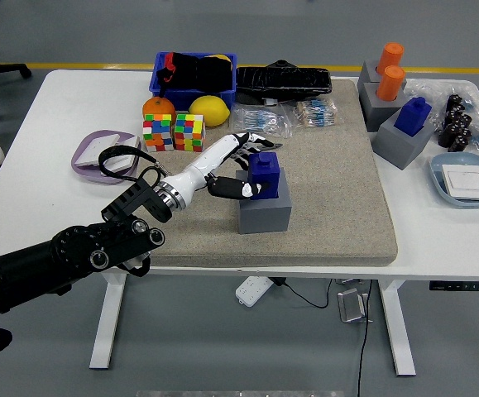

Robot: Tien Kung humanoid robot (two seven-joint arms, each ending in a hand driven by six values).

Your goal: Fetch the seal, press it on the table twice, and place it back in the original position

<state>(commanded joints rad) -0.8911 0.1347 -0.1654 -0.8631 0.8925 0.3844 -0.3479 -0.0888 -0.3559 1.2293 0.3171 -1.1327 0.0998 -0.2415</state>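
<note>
A blue seal (265,174) stands upright in a grey block holder (265,208) on the grey mat, near its middle. My left hand (246,168) reaches in from the lower left, its white and black fingers wrapped around the seal's left side, thumb low at the front. The seal still sits in its holder. The right hand is out of view.
The grey mat (338,190) covers the table's middle. Two Rubik's cubes (174,131), an orange and a lemon (208,110) lie behind my arm. A purple plate (100,154) is at the left. More holders with orange and blue seals (398,103) stand at the right.
</note>
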